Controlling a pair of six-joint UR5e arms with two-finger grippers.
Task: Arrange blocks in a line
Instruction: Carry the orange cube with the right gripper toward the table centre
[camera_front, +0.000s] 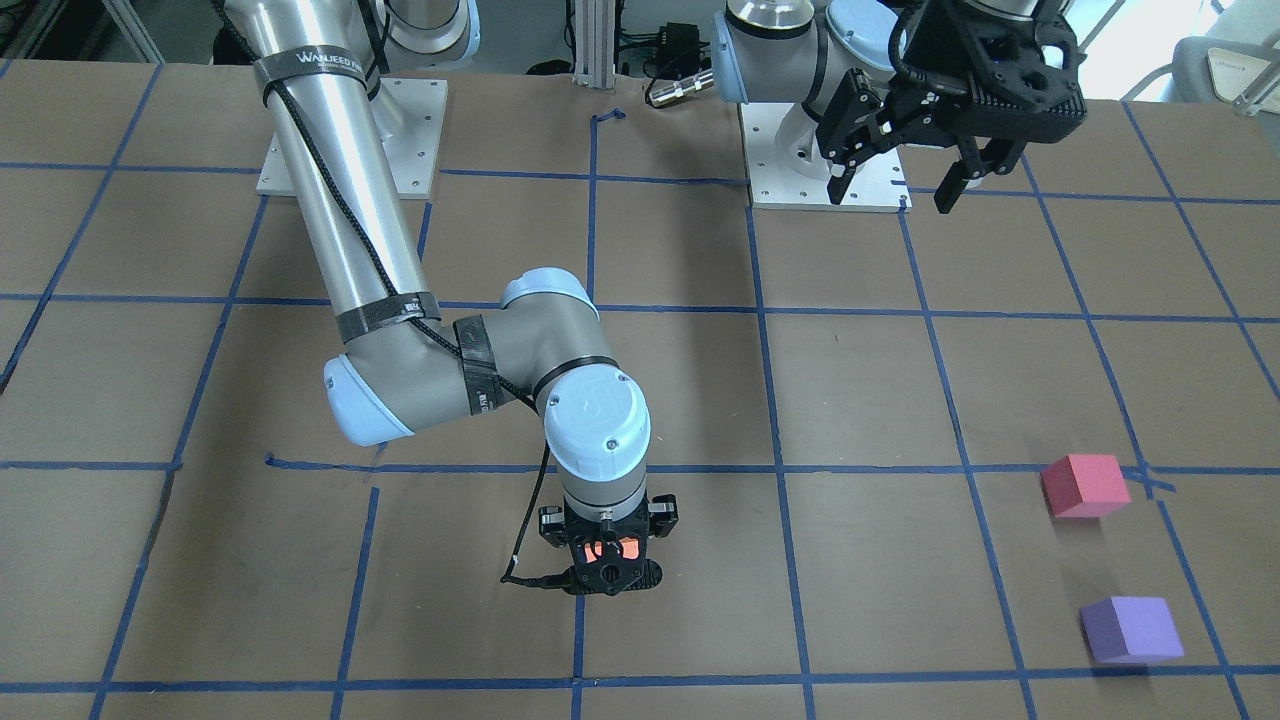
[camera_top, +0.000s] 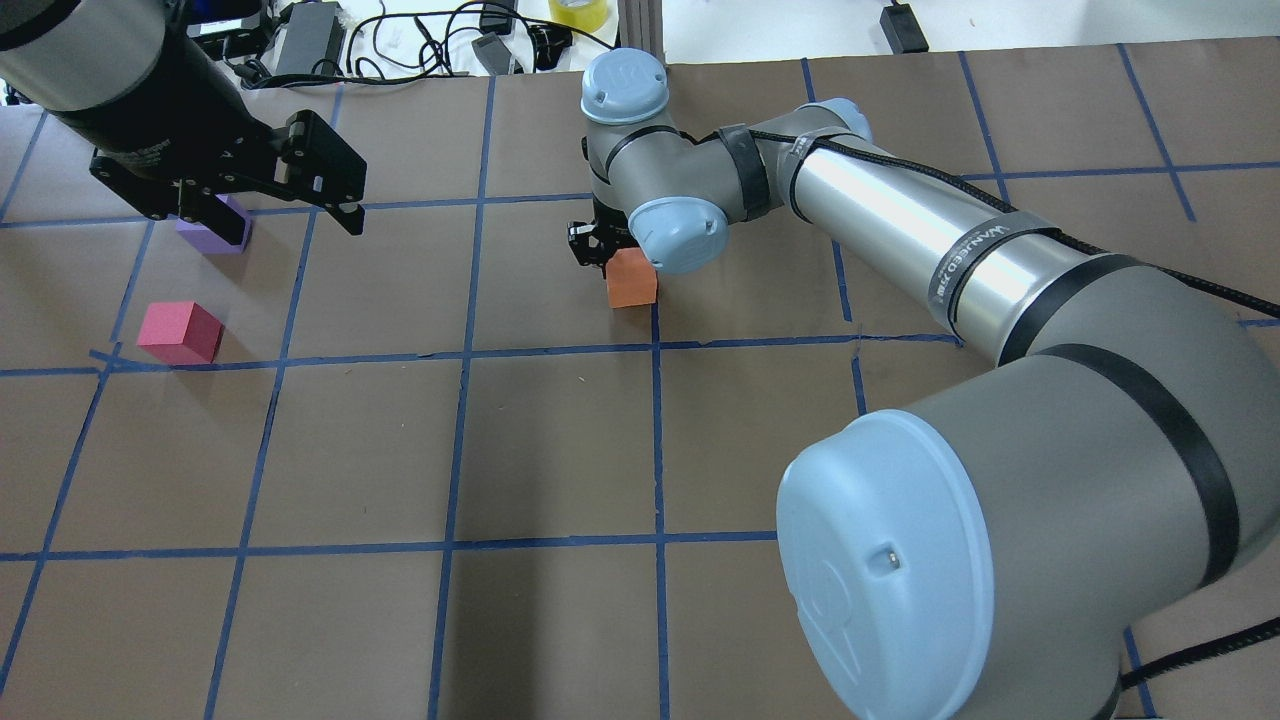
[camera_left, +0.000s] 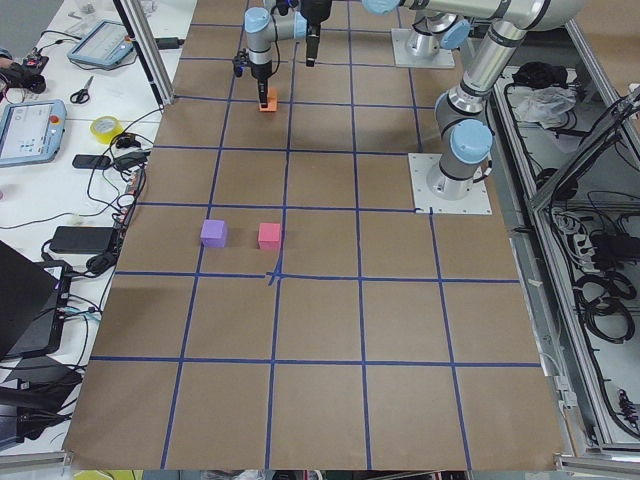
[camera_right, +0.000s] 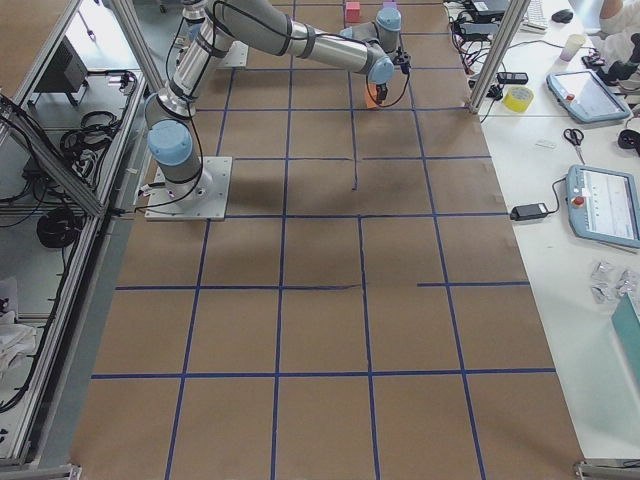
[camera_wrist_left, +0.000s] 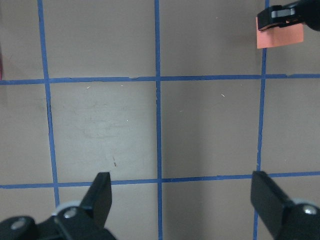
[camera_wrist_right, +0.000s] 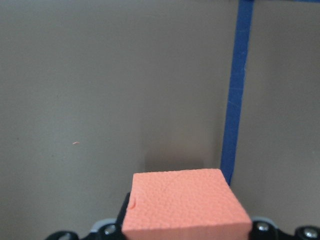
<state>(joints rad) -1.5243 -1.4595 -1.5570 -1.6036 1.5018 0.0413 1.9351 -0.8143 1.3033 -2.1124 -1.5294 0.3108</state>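
My right gripper is shut on the orange block near the table's middle, at or just above the surface. The block fills the bottom of the right wrist view and shows at the top right of the left wrist view. The pinkish-red block and the purple block sit close together on the table on my left side, apart from each other. In the overhead view the pinkish-red block is clear and the purple block is partly hidden by my left gripper. That gripper is open, empty and raised.
The brown table carries a grid of blue tape lines. The two arm base plates stand along the robot's edge. Cables, a tape roll and tablets lie beyond the far edge.
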